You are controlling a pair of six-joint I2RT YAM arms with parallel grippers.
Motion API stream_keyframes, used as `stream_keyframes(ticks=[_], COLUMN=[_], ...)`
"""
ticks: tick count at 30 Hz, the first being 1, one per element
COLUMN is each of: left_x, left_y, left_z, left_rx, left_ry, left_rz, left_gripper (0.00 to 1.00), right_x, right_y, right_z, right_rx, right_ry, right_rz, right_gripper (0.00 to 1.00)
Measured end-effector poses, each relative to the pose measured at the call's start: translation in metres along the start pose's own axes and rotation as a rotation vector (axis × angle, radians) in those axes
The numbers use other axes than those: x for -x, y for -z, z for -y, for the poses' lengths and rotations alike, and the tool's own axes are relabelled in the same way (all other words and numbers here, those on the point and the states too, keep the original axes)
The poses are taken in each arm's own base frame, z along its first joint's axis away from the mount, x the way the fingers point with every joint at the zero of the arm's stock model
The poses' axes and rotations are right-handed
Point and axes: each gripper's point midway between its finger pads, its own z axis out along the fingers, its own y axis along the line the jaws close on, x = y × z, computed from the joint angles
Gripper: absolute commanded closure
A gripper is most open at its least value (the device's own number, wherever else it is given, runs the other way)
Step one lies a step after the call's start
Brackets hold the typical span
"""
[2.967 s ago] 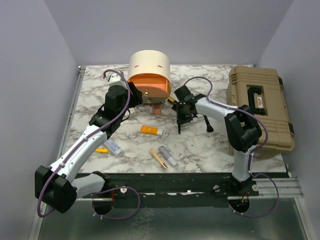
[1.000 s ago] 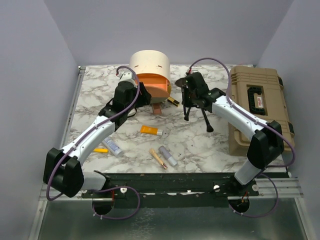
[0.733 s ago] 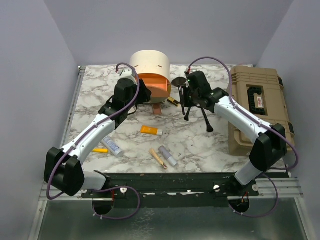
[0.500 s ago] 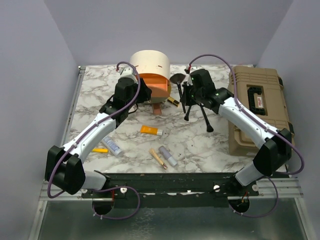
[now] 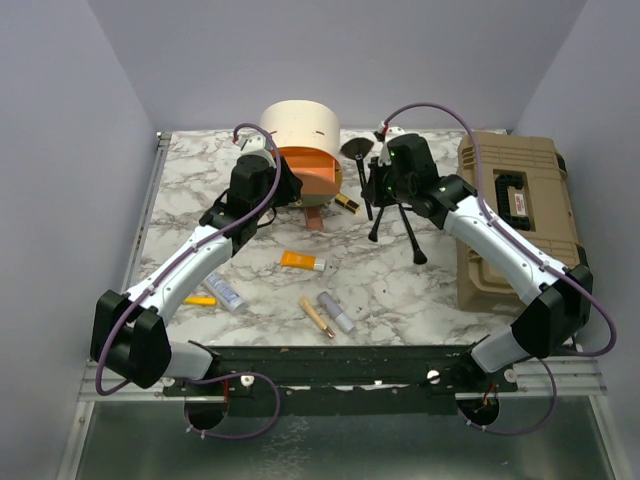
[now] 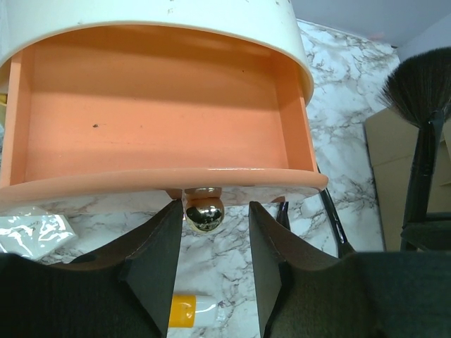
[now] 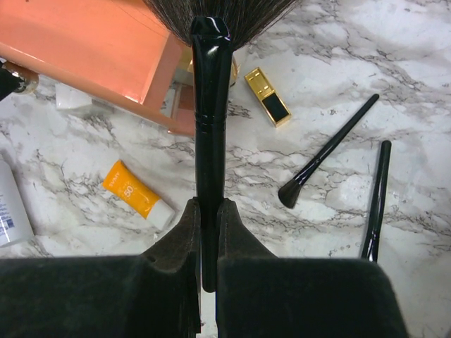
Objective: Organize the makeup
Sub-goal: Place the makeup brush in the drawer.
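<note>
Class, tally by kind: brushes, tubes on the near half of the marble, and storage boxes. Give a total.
Brushes: 3 (fan brush in the right tool, left loose brush, right loose brush)
Tubes: 5 (orange tube, whitish tube, yellow tube, gold tube, lilac tube)
Storage boxes: 2 (round case, tan toolbox)
Total: 10

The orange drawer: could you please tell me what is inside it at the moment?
The orange drawer shows only its bare floor, with nothing lying in it. Its far edge sits under the cream case, so anything tucked back there is hidden.
</note>
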Motion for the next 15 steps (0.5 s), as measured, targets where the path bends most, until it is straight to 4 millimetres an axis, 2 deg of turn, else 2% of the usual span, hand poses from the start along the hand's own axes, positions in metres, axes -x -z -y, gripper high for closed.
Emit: stream_keyframes(ticks=[6, 15], left_x=[-0.0004, -0.0009], left_y=[-0.0001, -0.0004], left_z=[-0.0004, -0.0006], left_rx=[0.002, 0.003], left_ry=[0.003, 0.006], left_rz=[-0.001, -0.002], left_gripper=[0.56, 0.57], right_x=[-0.0083, -0.0084], right_y=[-0.0018, -0.0015], right_z=[0.0003, -0.003], right_rx=[-0.001, 0.017], right_ry=[-0.025, -0.029], right_rz=[-0.017, -0.019], right_gripper=[1.0, 1.0])
